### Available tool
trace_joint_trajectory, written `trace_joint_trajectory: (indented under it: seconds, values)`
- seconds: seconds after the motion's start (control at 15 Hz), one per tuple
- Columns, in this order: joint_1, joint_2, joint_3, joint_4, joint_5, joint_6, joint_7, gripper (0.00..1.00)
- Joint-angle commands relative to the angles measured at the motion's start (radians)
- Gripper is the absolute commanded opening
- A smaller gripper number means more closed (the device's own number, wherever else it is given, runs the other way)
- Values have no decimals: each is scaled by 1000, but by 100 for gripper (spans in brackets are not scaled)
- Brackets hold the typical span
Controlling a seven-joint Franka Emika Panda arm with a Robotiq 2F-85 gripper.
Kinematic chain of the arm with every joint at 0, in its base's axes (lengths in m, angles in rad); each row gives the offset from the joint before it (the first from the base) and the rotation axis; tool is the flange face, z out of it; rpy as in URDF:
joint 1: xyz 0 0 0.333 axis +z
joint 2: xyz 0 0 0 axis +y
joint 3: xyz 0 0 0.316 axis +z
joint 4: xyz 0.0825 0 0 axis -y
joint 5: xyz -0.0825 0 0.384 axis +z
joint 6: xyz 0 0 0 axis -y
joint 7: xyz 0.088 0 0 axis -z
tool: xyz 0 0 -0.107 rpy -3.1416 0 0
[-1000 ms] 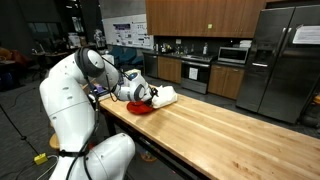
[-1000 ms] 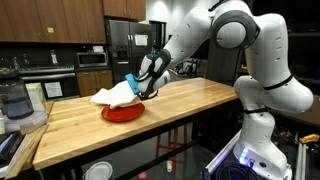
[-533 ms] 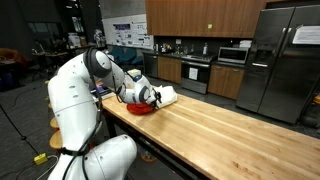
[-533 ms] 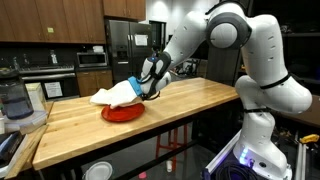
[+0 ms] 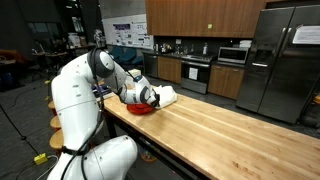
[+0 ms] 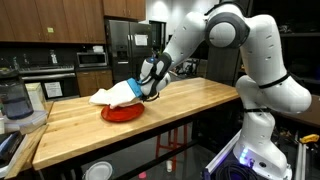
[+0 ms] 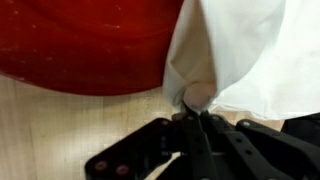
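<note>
One second back the jaws stood wide; now they have pinched shut on a fold at the edge of the cloth (image 7: 250, 50), which lies partly over the plate (image 7: 90, 40) on the tabletop (image 7: 60, 120), so the grip seems made

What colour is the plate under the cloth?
Red plate, beneath the white cloth; wrist view shows it best.

bench: long pale butcher-block wooden bench (image 5: 230, 130) | walls: brown wooden upper cabinets (image 5: 200, 15) | appliances: tall stainless steel refrigerator (image 5: 285, 60), silver microwave (image 5: 233, 55), steel oven range (image 5: 195, 72) | light: even indoor kitchen lighting
</note>
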Motion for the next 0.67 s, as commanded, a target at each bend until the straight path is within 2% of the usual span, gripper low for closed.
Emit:
trace_joint_trajectory:
  seconds: [0.0,0.27,0.6]
  values:
    - [7,-59,11,-24,-78,8,19,1]
    - [95,-110,-25,-75,-199,57,-38,1]
    - [257,-158,-95,-139,-305,117,-109,1]
